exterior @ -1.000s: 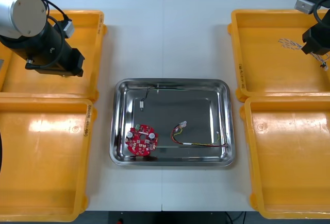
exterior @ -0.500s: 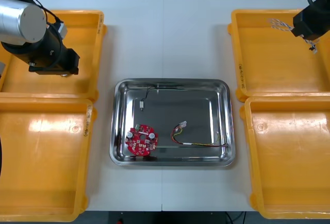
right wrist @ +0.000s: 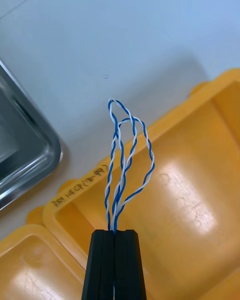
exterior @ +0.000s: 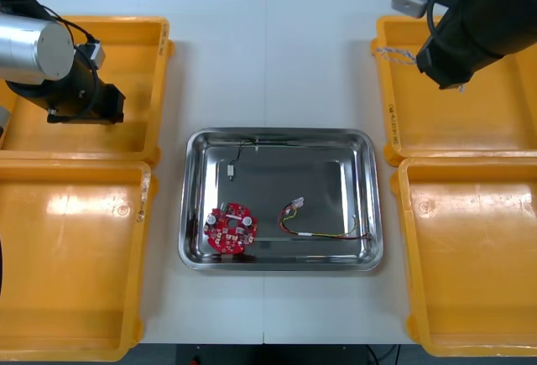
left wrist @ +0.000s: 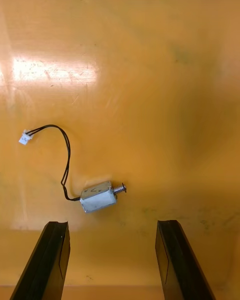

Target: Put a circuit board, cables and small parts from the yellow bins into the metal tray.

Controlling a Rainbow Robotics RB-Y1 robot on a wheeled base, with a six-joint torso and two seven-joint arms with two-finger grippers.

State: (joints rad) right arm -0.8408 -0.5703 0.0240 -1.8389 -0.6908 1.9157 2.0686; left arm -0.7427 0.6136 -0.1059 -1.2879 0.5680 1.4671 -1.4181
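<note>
Dangling in loops from the right gripper point(right wrist: 114, 232), the twisted blue and white cable point(right wrist: 125, 150) sits over the inner rim of the far right yellow bin point(exterior: 470, 130). The black fingers are clenched tight on its strands (no gap shows between them). The loops reach out past the bin's edge toward the bare table point(exterior: 268, 63) and the corner of the metal tray point(exterior: 277, 263). Inside the tray lie a round red circuit board point(exterior: 231, 228), a red and yellow cable point(exterior: 323, 231) and a small metal part point(exterior: 229, 166). Across the table, the left gripper point(left wrist: 112, 225) hovers over the far left yellow bin point(exterior: 143, 71) with its fingers spread wide. On the bin floor just beyond them lies a second small metal part point(left wrist: 99, 197), trailing a thin black cable point(left wrist: 66, 155).
</note>
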